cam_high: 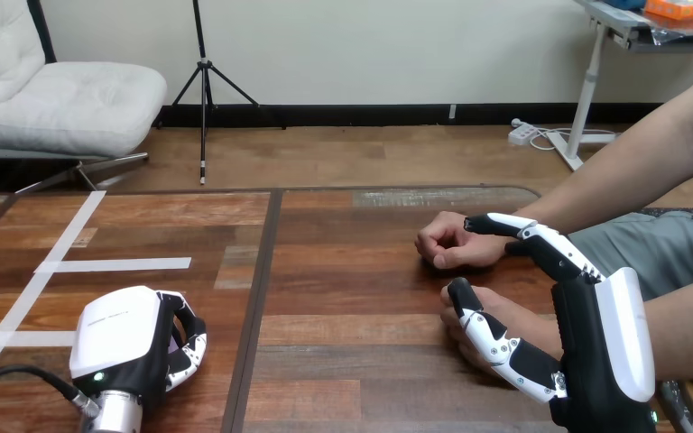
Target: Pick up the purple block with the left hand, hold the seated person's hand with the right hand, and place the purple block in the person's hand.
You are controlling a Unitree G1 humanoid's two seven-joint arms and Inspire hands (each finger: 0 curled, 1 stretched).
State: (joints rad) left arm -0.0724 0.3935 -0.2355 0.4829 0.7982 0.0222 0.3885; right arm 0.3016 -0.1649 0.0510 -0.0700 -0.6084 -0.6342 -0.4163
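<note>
**Table surface and its tape markings.**
A dark seam runs from the far edge of the wooden table to its near edge. Left of the seam, a long white tape strip lies slantwise. A shorter strip reaches from it toward the seam and stops short. A third strip lies nearer, farther from the seam.

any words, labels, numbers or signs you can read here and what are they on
No text here can be read.
left robot hand, white shell: a faint small mark, too small to read.
right robot hand, white shell: no print seen.
purple block, held in the left robot hand: mostly hidden, cannot tell.
white tape strips on the table: plain, no writing.
</note>
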